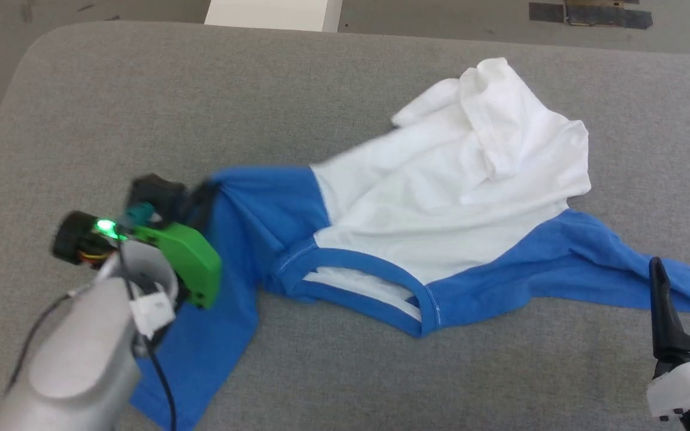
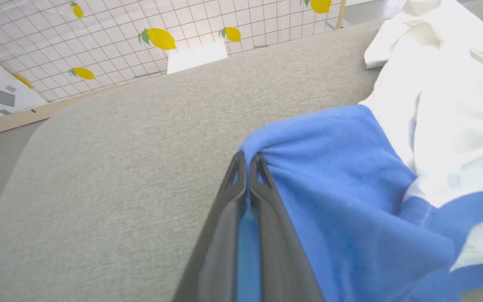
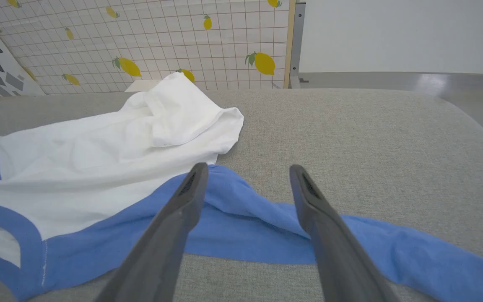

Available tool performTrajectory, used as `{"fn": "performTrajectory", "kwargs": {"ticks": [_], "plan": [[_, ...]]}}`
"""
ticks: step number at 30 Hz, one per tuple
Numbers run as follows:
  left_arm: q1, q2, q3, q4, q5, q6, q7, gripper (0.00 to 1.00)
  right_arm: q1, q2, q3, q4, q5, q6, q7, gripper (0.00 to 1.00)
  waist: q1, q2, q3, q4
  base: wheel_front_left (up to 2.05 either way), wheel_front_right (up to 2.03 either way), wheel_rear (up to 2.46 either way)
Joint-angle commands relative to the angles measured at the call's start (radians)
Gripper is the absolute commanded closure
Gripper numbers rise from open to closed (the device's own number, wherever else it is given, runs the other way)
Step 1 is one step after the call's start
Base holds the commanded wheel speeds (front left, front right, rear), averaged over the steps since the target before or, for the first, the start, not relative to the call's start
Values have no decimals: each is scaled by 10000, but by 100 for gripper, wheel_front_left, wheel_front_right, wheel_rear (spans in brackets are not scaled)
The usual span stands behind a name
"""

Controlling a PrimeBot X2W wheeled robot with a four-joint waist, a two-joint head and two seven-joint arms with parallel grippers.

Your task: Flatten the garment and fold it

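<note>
The garment lies crumpled across the grey table: white body bunched at the back, blue collar toward me, blue sleeves spread to both sides. My left gripper is shut on a fold of the blue left sleeve; in the left wrist view blue cloth shows pinched between the two fingers. My right gripper stands open above the blue right sleeve, one finger on each side of a raised ridge of cloth, holding nothing.
The grey padded table has rounded corners and bare surface at the back left. A white box stands beyond its far edge. A lemon-patterned tiled wall rises behind.
</note>
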Motion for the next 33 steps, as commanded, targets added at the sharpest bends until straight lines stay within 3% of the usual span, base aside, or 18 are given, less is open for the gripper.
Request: {"fn": "performTrajectory", "kwargs": {"ticks": [1,3,5,6,7,15,19,27,33], "plan": [[-124,151,153,0,3,223,-100,100,-203,7,20,28,-23,-15,-52,0,0,0,12,-16,0,0,0],[-53,190,361,77,-112,406,-209,98,-215,7,73,70,-2,-15,-87,0,0,0,36,-50,0,0,0],[45,166,529,233,-129,628,-526,53,-213,7,109,113,14,-15,-123,0,0,0,66,-90,0,0,0],[105,114,585,325,-115,737,-736,21,-209,7,114,134,22,-15,-135,0,0,0,78,-108,0,0,0],[201,1,664,467,-155,865,-982,0,-201,7,118,164,22,-15,-141,0,0,0,88,-128,0,0,0],[872,-1071,1329,536,-1115,935,-2641,0,-148,7,174,269,-43,-15,-126,0,0,0,-125,-140,0,0,0],[1633,-1293,1880,-1059,-1028,1172,-3131,0,-72,7,220,261,-120,-15,-79,0,0,0,-454,-64,0,0,0],[4732,-1986,3177,-5103,527,2206,-3188,0,-325,7,364,167,-518,-15,354,0,0,0,-795,94,0,0,0],[6079,-2747,3334,-5890,956,2100,-3190,0,-822,-591,165,610,-190,-15,2050,0,0,0,-571,254,0,0,0]]}}
